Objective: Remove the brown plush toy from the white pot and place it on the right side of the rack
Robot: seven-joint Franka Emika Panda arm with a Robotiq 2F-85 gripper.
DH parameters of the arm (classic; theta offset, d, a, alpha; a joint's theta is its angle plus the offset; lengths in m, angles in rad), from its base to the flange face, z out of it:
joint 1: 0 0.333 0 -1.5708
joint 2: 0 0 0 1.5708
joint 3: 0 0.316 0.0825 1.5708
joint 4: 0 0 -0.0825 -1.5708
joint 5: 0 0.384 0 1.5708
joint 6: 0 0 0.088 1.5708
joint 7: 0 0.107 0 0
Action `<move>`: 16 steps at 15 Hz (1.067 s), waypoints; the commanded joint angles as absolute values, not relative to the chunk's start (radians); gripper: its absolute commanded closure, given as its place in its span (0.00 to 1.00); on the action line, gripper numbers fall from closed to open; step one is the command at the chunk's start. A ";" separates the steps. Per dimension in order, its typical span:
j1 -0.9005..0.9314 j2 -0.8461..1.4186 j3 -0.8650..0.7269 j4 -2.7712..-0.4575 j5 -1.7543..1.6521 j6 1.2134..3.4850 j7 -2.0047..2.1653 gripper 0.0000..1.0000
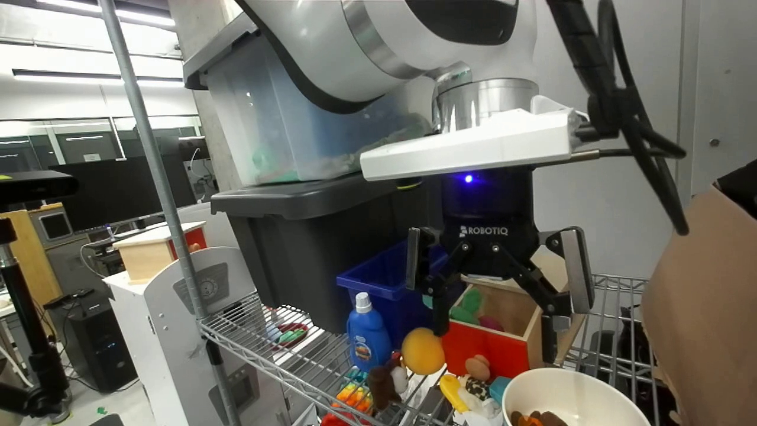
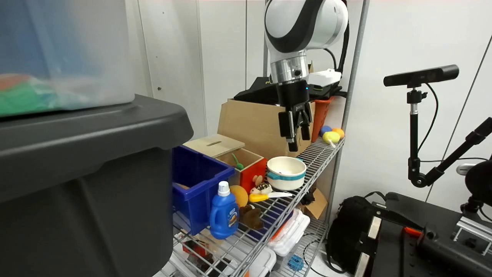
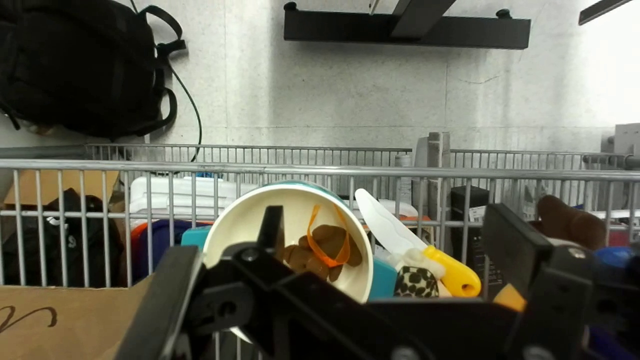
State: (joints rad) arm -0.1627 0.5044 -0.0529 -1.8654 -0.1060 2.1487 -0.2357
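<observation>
Arm bent, claw pointing down, spread wide above white pot

On the rack, the upright white pot holds the brown plush toy.

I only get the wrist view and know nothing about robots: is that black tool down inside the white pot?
Observer: No, in both exterior views the tool hangs above the white pot, not in it.
Operator: What's beside the pot that I'm missing?
Observer: A wooden box with a red side.
Operator: Anything bulky around?
Observer: Yes, a dark bin with a clear bin stacked on top.
</observation>
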 commanded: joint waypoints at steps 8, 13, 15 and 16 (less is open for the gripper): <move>-0.210 0.459 -0.112 -1.930 -0.114 2.217 -0.272 0.00; -0.218 0.495 -0.117 -1.858 -0.119 2.191 -0.294 0.00; -0.223 0.516 -0.116 -1.824 -0.116 2.186 -0.306 0.00; -0.225 0.525 -0.116 -1.811 -0.115 2.185 -0.311 0.00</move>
